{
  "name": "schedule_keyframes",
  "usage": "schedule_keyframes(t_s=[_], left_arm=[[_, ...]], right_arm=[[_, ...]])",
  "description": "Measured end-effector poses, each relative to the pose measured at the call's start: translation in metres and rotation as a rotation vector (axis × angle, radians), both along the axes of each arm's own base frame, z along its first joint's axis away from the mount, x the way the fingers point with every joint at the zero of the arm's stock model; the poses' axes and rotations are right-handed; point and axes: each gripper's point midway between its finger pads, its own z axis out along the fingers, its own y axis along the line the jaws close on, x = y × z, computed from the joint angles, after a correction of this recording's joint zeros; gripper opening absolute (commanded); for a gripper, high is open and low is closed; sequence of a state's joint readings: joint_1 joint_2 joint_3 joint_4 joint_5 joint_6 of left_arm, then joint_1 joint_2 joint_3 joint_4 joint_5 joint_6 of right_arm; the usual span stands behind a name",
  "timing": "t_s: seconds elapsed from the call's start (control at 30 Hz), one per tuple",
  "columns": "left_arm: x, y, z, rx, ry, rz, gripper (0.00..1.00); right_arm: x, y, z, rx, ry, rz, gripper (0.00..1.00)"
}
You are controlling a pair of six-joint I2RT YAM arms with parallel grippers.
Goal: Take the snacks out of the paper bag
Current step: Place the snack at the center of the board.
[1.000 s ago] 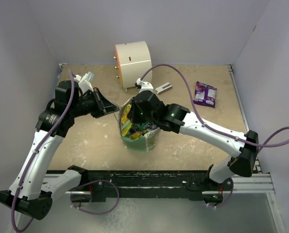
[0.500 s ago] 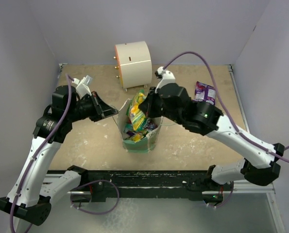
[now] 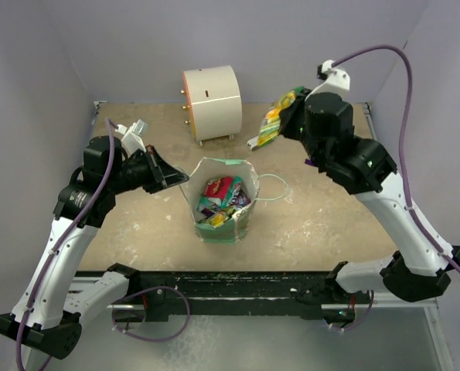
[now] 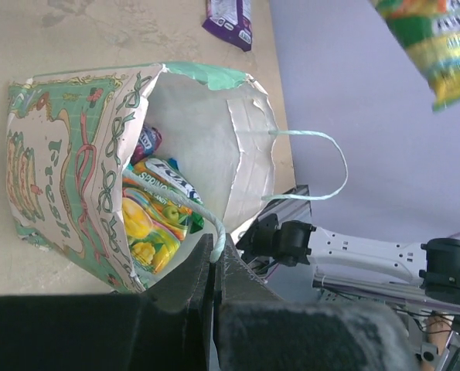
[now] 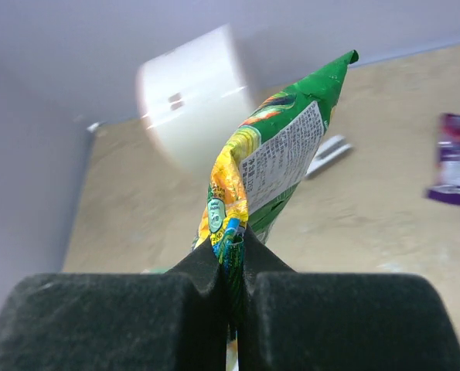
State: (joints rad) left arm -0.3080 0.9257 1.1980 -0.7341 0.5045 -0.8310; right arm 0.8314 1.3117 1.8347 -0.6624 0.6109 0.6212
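Note:
The mint-green paper bag [image 3: 231,226] stands open at the table's middle with several snacks [image 3: 220,196] inside. My left gripper [image 3: 175,180] is shut on the bag's near loop handle [image 4: 219,229] at its left rim and holds it, as the left wrist view [image 4: 214,252] shows. My right gripper [image 3: 288,120] is shut on a green-and-yellow snack packet [image 3: 274,124], held high over the back right of the table, well clear of the bag. The right wrist view shows the packet [image 5: 280,162] pinched by one end between the jaws [image 5: 236,241]. A purple packet [image 5: 455,158] lies on the table at the right.
A white cylinder with an orange rim [image 3: 212,100] stands at the back behind the bag. A small grey-white block [image 3: 255,142] lies beside it. The bag's other loop handle [image 3: 273,185] hangs out to the right. Grey walls close in the left, back and right.
My right gripper has lifted the green-and-yellow packet out of the bag and carried it up and to the back right. The left gripper has stayed on the handle.

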Motion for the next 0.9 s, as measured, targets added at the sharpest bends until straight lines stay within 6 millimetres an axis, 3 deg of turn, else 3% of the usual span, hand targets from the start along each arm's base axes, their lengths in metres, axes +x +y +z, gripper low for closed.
schedule_keyframes(t_s=[0.1,0.2,0.4,0.7,0.9], left_arm=[[0.002,0.002,0.0,0.008,-0.004,0.016,0.0],[0.005,0.004,0.003,0.02,-0.012,0.027,0.0],[0.01,0.009,0.003,0.077,-0.021,0.04,0.0],[0.021,0.011,-0.001,0.139,-0.03,0.027,0.0],[0.028,0.012,0.001,0.181,-0.044,0.012,0.0]], right_arm=[[0.037,-0.044,-0.014,-0.043,0.033,-0.158,0.0],[0.061,-0.077,-0.036,-0.103,0.094,-0.268,0.0],[0.098,-0.126,-0.105,-0.191,0.316,-0.403,0.0],[0.124,-0.208,-0.224,-0.079,0.735,-0.603,0.0],[0.137,-0.238,-0.264,0.056,0.889,-0.688,0.0]])
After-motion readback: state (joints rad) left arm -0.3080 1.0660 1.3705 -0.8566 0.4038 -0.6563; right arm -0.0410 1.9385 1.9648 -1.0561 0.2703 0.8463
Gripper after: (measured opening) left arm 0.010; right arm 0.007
